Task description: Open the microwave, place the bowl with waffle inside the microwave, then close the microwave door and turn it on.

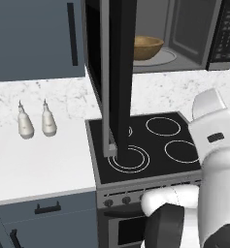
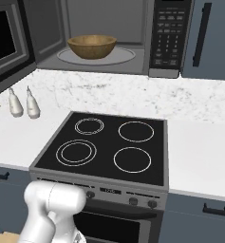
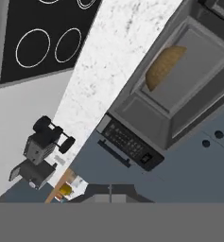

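The microwave [image 2: 109, 61] stands open above the counter, its keypad panel [image 2: 168, 33] at the right. Inside it, the tan wooden bowl [image 2: 91, 46] sits upright on the round turntable [image 2: 126, 56]; the left base view shows the bowl [image 1: 145, 47] behind the door, and the hand view shows the bowl [image 3: 164, 66] from far off. What lies in the bowl is hidden. The microwave door [image 1: 120, 72] is swung fully out over the stove, edge-on. My gripper [image 3: 110, 194] is drawn well back from the microwave, its tips together with nothing between them.
The black four-ring stovetop [image 2: 104, 147] lies below the microwave. Two white bottles [image 1: 36, 121] stand on the marble counter to its left. A dark coffee machine [image 3: 42, 151] sits on the counter right of the stove. My white arm [image 1: 218, 160] rises in front of the stove.
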Controlling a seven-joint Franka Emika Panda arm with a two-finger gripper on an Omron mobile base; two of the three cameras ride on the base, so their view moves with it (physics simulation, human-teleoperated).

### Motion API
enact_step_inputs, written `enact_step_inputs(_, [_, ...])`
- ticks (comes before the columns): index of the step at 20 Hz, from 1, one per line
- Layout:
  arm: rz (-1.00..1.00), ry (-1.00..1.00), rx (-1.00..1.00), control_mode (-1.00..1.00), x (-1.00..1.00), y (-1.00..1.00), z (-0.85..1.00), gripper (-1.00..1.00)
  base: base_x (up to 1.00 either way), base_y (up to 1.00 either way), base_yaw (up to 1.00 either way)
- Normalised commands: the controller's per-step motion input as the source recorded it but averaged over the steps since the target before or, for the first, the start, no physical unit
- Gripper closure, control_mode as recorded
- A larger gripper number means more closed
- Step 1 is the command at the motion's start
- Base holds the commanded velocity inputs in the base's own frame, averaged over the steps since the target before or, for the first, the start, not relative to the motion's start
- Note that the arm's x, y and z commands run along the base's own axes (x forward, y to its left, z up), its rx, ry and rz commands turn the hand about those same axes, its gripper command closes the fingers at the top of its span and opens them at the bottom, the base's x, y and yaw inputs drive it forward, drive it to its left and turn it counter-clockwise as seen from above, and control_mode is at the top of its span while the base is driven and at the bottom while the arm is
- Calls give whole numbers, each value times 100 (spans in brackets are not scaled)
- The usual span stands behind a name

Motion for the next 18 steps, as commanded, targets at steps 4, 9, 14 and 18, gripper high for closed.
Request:
enact_step_inputs(4, [-22, -20, -12, -100, -51, 100, -15, 100, 0, 0, 0])
enact_step_inputs(9, [-13, -8, -23, -100, -4, 100, -5, 100, 0, 0, 0])
enact_step_inputs(14, [-7, 0, -32, -100, 22, 100, -11, 100, 0, 0, 0])
enact_step_inputs(18, [-9, 3, -35, -100, 76, 100, -26, 100, 0, 0, 0])
